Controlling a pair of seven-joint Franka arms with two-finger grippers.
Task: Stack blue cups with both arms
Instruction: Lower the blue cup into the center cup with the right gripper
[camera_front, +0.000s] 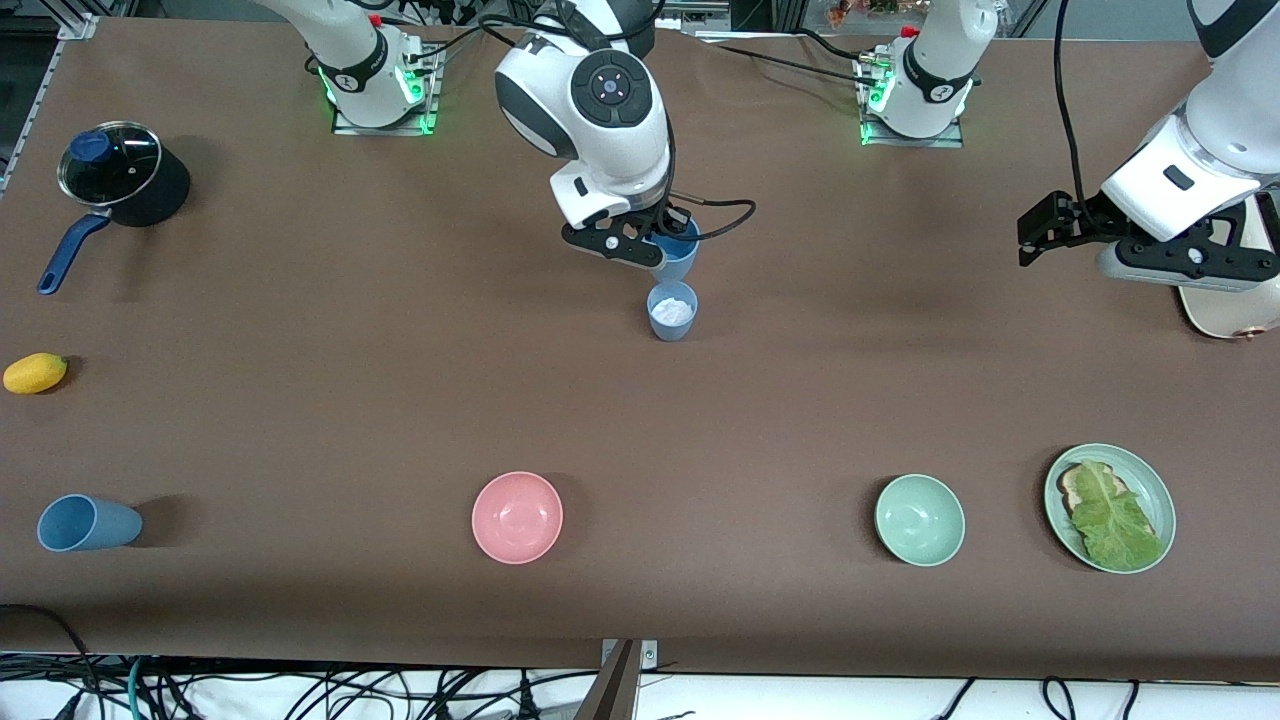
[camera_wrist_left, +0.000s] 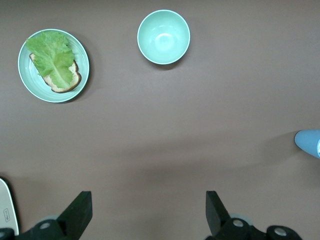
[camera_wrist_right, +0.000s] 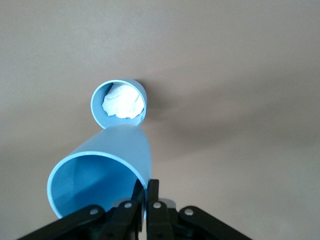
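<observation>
The brown table (camera_front: 300, 420) was spanned by two white arms. The right gripper (camera_front: 655, 243), clamped on the rim of a held blue cup (camera_front: 680, 255), was positioned over a standing blue cup (camera_front: 672, 310) at mid-table, in which white material (camera_front: 672, 309) was contained. The left gripper (camera_front: 1035, 235), its fingers set wide apart and nothing held, was kept waiting over the left arm's end of the table. A third blue cup (camera_front: 88, 523) was laid on its side near the front camera at the right arm's end. A plate with lettuce (camera_front: 1110, 508), a pink bowl (camera_front: 517, 517) and a pale green bowl (camera_front: 920, 520) were also shown
</observation>
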